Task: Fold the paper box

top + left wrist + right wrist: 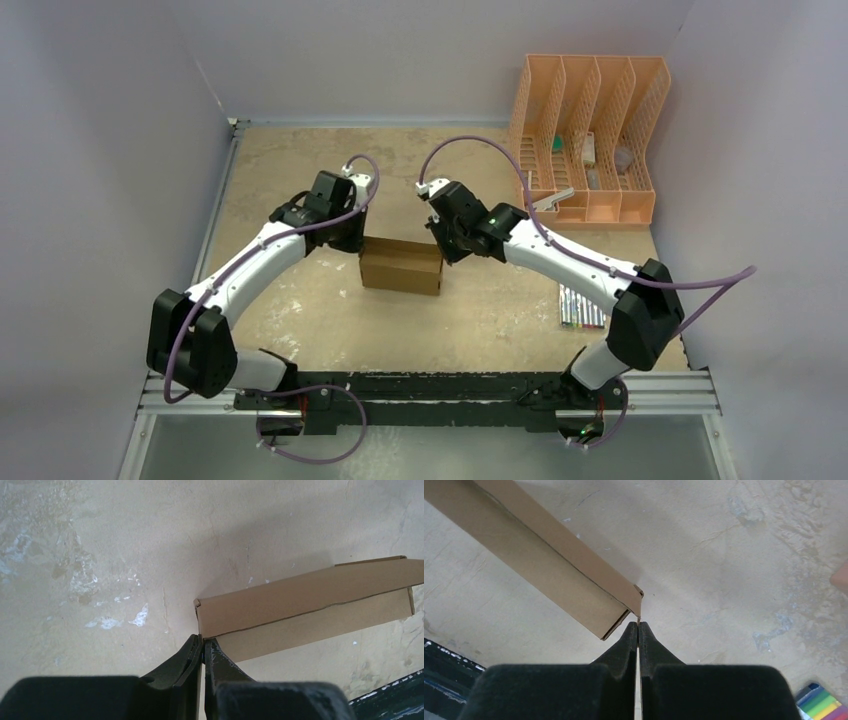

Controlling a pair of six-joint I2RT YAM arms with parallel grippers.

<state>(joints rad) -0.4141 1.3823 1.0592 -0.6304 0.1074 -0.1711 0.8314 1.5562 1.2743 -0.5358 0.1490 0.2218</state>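
**A:** On the mottled beige table (300, 320), where is the small rectangular brown cardboard paper box (402, 265) sitting?

**B:** It is lying at the middle, between both arms, well apart from the orange plastic file rack (590, 140) and the pack of coloured markers (580, 307).

**A:** What are the fingers doing?

**B:** The left gripper (202, 644) is pressing its fingers together on the thin edge at the box's left end. The right gripper (638, 626) is closed on nothing just by the right end's corner, with no gap showing.
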